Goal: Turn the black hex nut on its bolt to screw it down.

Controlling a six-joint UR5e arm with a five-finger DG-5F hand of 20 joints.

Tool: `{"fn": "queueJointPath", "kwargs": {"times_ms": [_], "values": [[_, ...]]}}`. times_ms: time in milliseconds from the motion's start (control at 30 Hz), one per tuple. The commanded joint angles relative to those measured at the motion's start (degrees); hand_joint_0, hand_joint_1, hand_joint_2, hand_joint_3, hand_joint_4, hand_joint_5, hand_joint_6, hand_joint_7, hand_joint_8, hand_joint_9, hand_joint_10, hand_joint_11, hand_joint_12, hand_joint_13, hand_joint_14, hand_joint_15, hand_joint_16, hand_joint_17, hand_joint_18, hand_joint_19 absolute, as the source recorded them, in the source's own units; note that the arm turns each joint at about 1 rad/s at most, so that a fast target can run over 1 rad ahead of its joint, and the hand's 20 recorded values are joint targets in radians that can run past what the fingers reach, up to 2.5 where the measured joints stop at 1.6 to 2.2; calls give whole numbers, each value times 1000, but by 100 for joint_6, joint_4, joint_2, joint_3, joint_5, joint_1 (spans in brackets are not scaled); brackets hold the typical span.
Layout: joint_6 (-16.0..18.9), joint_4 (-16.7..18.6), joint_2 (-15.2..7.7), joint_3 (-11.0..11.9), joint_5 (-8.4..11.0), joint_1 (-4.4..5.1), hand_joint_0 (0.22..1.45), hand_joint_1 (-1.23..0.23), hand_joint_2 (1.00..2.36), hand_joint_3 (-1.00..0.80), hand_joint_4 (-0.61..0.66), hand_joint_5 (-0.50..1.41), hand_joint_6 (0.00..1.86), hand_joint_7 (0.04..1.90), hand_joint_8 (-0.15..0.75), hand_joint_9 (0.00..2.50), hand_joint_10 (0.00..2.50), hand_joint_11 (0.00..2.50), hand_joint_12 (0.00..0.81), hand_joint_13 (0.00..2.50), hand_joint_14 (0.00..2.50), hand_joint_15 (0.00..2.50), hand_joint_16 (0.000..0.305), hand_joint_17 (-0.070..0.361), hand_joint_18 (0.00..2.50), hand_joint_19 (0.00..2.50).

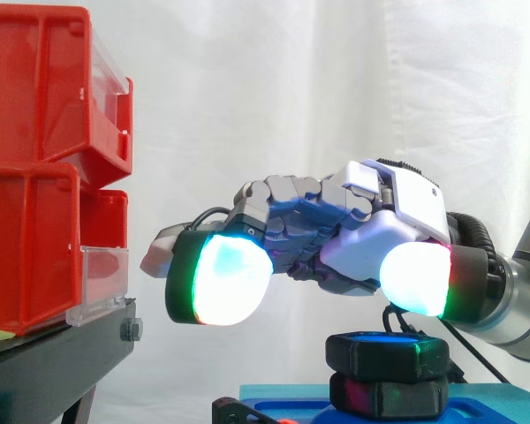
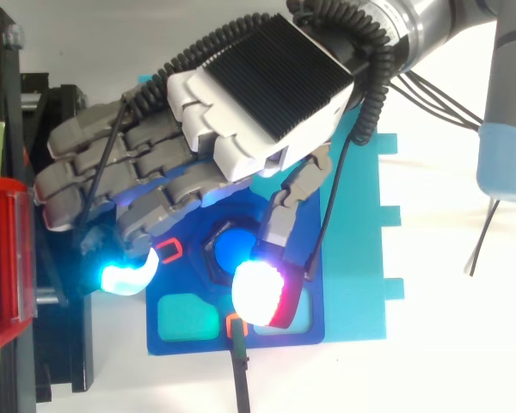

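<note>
A white curtain hangs behind everything. At the left, two red bins (image 1: 35,88) are stacked on a black stand (image 1: 62,349). To their right, one black hex nut (image 1: 387,353) sits over a second black block (image 1: 384,395) on the blue base (image 2: 357,258). The hand (image 1: 336,221) hovers just above the nut, fingers loosely bent, gripping nothing. From above, its glowing thumb pad (image 2: 256,292) covers the nut's near edge. From the side, a gap shows between them.

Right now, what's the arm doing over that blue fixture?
The robot's hand hovers just above the black hex nut, which stands on the blue fixture. The side view shows a gap between the glowing pads and the nut, so nothing is gripped and the fingers are loosely bent. Turning hasn't begun. Red bins stand alongside.
</note>
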Motion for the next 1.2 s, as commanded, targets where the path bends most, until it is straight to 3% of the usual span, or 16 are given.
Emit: {"fn": "queueJointPath", "kwargs": {"times_ms": [0, 133, 267, 367, 567, 667, 767, 900, 1167], "values": [[-68, -124, 91, 2, -117, -49, 416, -446, 1000, -500, 310, -186, 501, 970, 322, 284, 3, 148, 358, 286, 0, 0, 53, 120, 253, 72], [-235, -458, 240, -7, -188, -93, 417, -448, 1000, -500, 311, -186, 501, 969, 322, 285, 3, 143, 358, 287, 0, 0, 53, 120, 251, 79], [-693, -1074, 434, -16, -196, -181, 417, -447, 1000, -500, 309, -186, 501, 973, 321, 286, 2, 141, 357, 286, 0, 0, 53, 120, 250, 78], [-1018, -1416, 530, -16, -188, -190, 417, -446, 1000, -500, 306, -186, 501, 969, 321, 285, 3, 148, 356, 287, 0, 0, 53, 120, 250, 76], [-1651, -2093, 574, -16, -135, -120, 417, -447, 1000, -500, 308, -186, 501, 973, 322, 285, 2, 140, 356, 286, 0, 0, 54, 121, 248, 78], [-1879, -2251, 583, -16, 94, -49, 418, -447, 1000, -500, 308, -186, 501, 973, 322, 285, 3, 147, 355, 285, 0, 0, 53, 120, 248, 73], [-2028, -2357, 583, -16, 507, 56, 418, -447, 1000, -500, 309, -186, 501, 970, 321, 285, 3, 147, 354, 285, 0, 0, 53, 120, 247, 79], [-2152, -2550, 636, -16, 735, 135, 418, -447, 1000, -500, 309, -186, 501, 969, 321, 286, 3, 148, 355, 284, 0, 0, 53, 120, 247, 80], [-2222, -2963, 891, -7, 788, 241, 419, -446, 1000, -500, 305, -186, 501, 972, 320, 286, 5, 148, 353, 280, 0, 0, 53, 120, 246, 80]]}}
